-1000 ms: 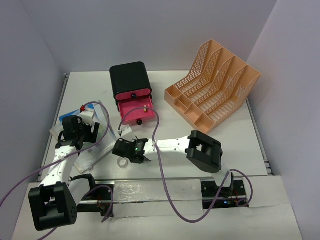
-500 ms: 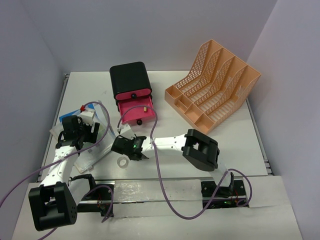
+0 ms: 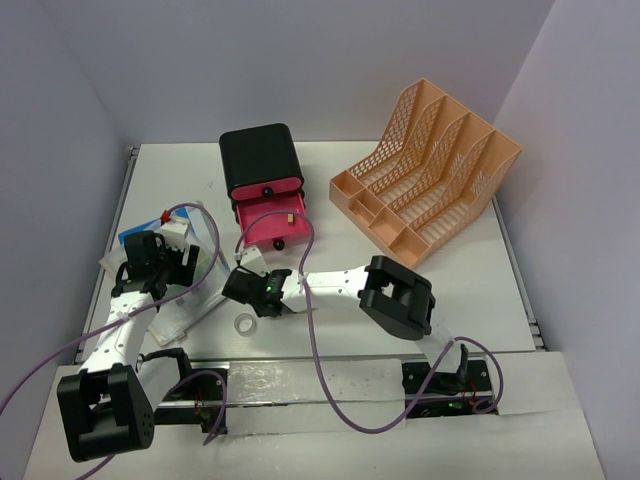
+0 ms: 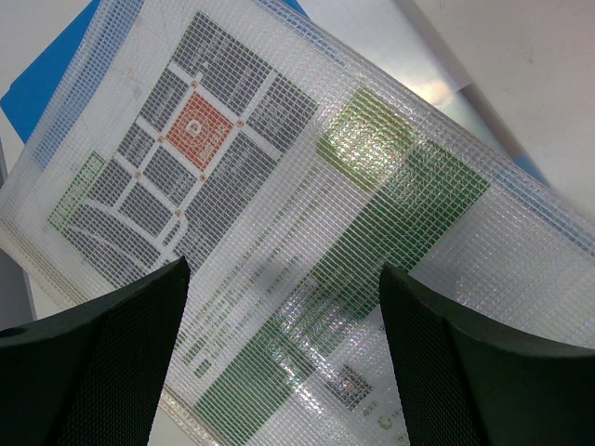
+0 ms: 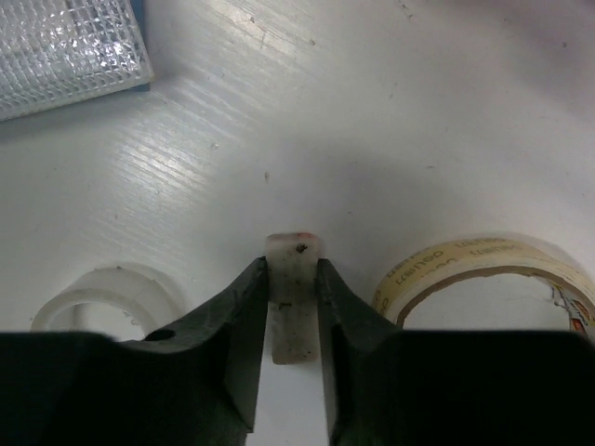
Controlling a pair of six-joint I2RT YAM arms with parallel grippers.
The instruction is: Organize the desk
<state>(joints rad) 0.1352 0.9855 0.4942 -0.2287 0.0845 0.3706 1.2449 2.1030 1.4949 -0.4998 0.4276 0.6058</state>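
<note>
Presently clamped on a small white block (image 5: 296,255) with the right gripper (image 5: 293,279): narrow pinch, fingers flat against both its sides. Cannot tell whether lifted clear of the desk (image 3: 470,290) or resting on it. Left gripper (image 4: 282,279) spread wide, holding nothing, hanging over a clear mesh pouch (image 4: 279,214) with a printed sheet inside, at the left of the desk.

Could go wrong in several ways:
- Might lose the block: a small, smooth-looking piece, likely to twist or pop out on a quick lift or swing.
- Might knock the tape roll (image 5: 446,260), just beside one finger on the right side, or the white ring (image 5: 112,288) just beside the other. Both close enough to be dragged along by any sideways sweep made low.
- If bound for the open pink drawer (image 3: 272,225) just beyond on the far side (only a guess), might clip the drawer front when carried too low.
- Might also snag on the purple cable (image 3: 312,300) looping over the right arm.

As for the desk: flat, face up, spread from the arm bases at the near edge to the far wall. Long axis left to right, short axis near to far. Bears the black drawer box (image 3: 262,165) far centre and the peach file rack (image 3: 430,170) far right.
</note>
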